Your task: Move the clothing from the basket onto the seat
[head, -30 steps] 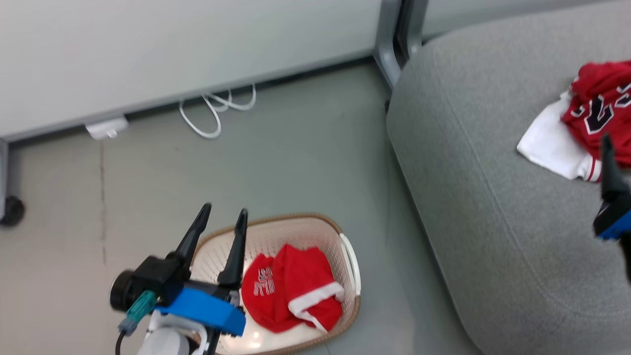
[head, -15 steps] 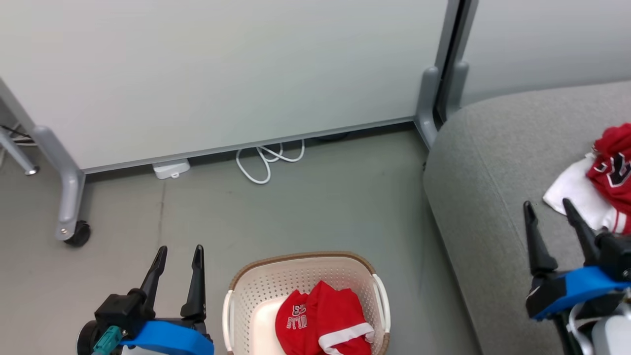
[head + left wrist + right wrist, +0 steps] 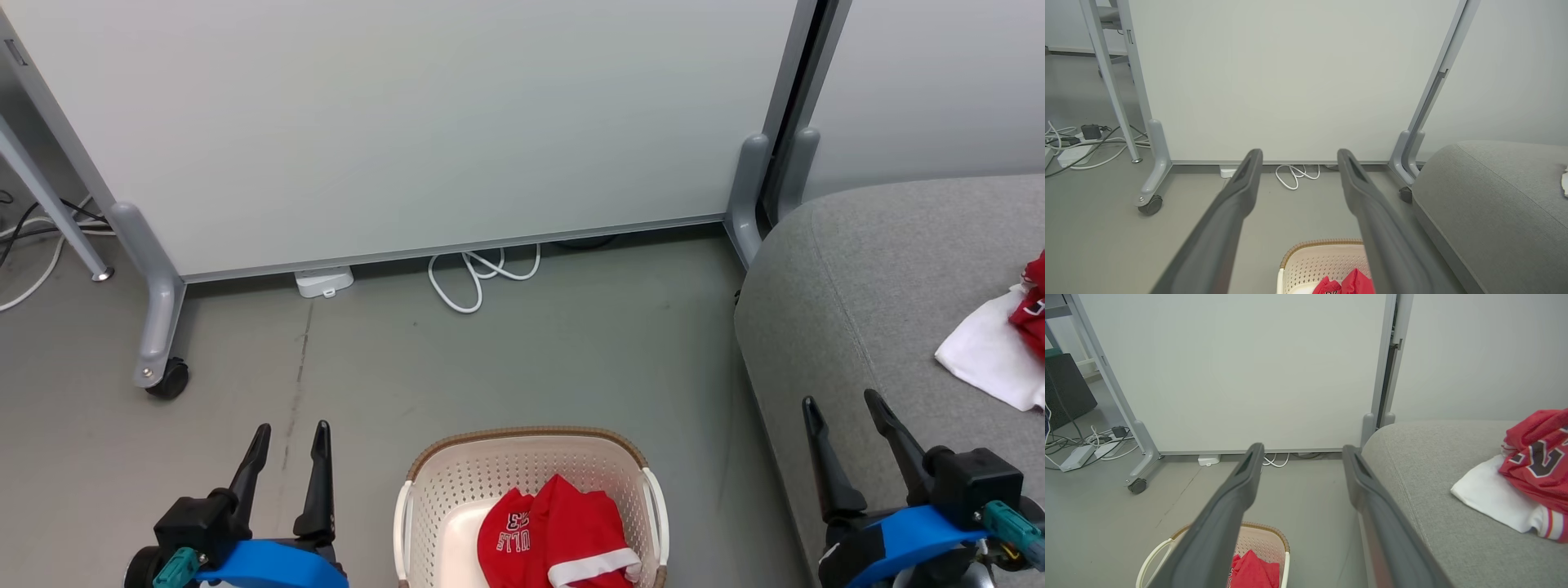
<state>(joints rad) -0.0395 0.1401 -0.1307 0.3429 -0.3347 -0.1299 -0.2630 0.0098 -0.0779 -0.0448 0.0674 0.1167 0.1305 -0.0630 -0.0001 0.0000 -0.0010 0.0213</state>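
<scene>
Both arms hang empty here: the left gripper [image 3: 292, 427] sits over the floor [image 3: 490, 359] to the left of the basket [image 3: 522, 434], and the right gripper [image 3: 841, 398] is at the near edge of the seat [image 3: 857, 278], each with fingers spread wide apart. A red garment [image 3: 571, 531] with white trim lies bunched in the basket. Over on the seat, a white cloth [image 3: 984, 359] lies partly under another red piece [image 3: 1535, 453].

Bright, even indoor light fills all three views, leaving only a thin dark shadow beneath the panel [image 3: 408, 122] across mid-frame. In the wrist views, posts [image 3: 1431, 98] lean outward toward the side edges, and the fingers [image 3: 1218, 228] at bottom centre look soft.
</scene>
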